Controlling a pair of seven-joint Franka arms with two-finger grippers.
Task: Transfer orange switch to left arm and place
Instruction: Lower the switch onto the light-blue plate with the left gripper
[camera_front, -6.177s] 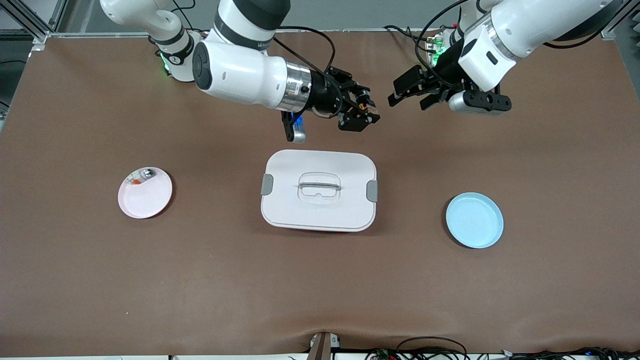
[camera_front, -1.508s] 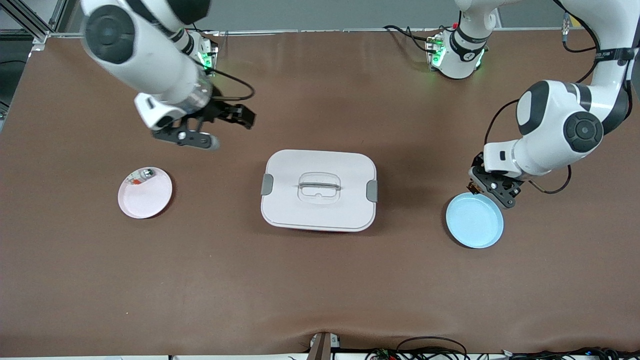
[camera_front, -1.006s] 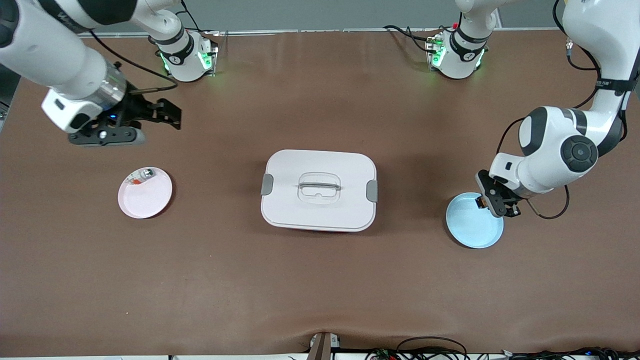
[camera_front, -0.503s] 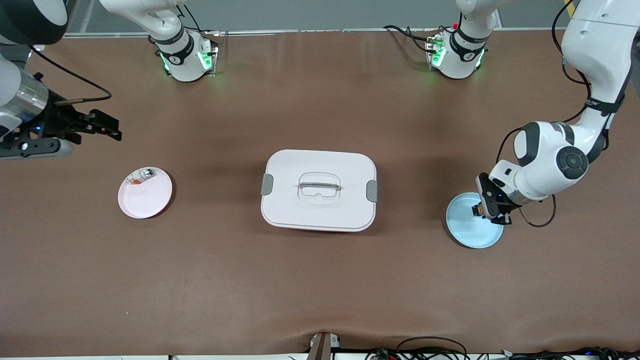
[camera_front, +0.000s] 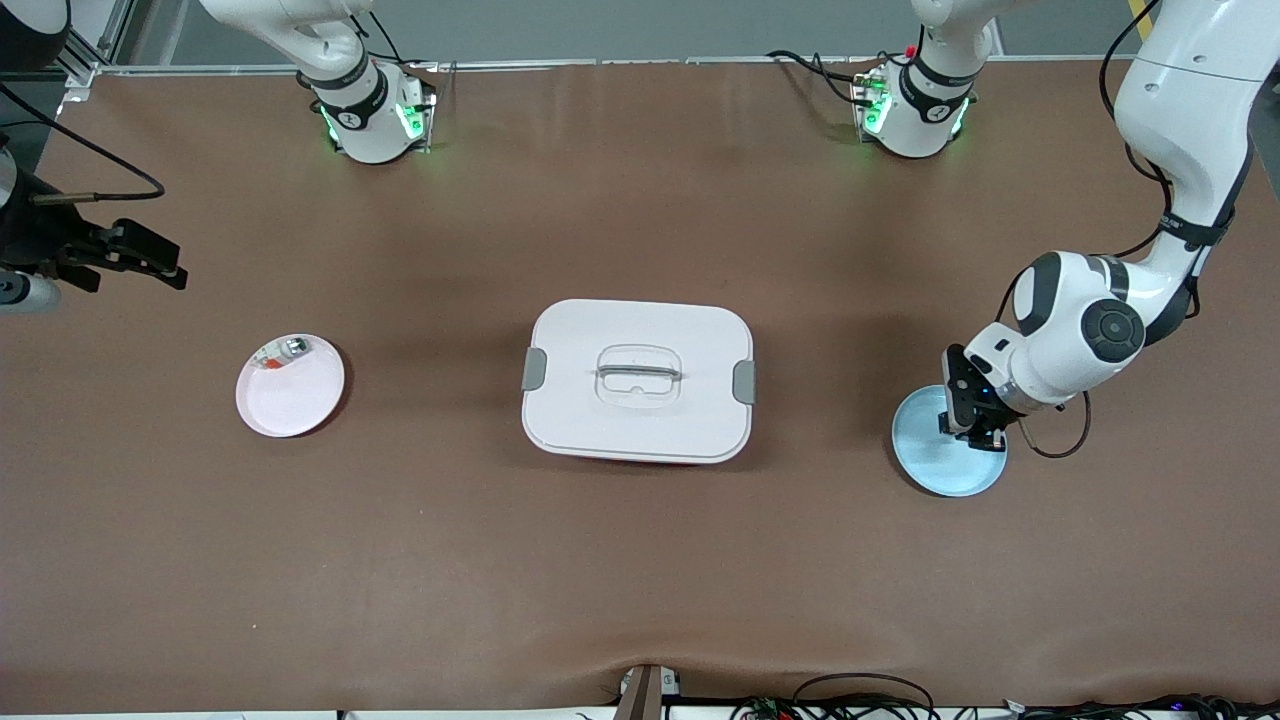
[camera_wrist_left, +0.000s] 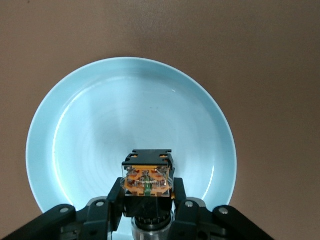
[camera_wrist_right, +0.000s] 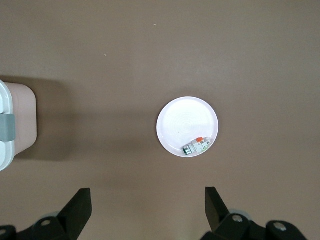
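Note:
My left gripper (camera_front: 968, 418) is shut on the orange switch (camera_wrist_left: 148, 176), a small black block with an orange face. It holds the switch just above the middle of the light blue plate (camera_front: 945, 462), which fills the left wrist view (camera_wrist_left: 100, 125). The jaws clamp the switch's black sides. The white box (camera_front: 638, 380) stands at the table's middle, between the two plates. My right gripper (camera_front: 135, 262) is open and empty, up over the table's edge at the right arm's end. Its jaws stand wide apart in the right wrist view (camera_wrist_right: 147, 200).
A pink plate (camera_front: 292, 392) lies toward the right arm's end with a small silver-green item (camera_front: 286, 349) on its rim. Both show in the right wrist view: the plate (camera_wrist_right: 185, 120), the item (camera_wrist_right: 196, 146), and a corner of the box (camera_wrist_right: 15, 125).
My left gripper has come down over the blue plate with the switch. My right arm has swung away from the box to the table's edge at its own end.

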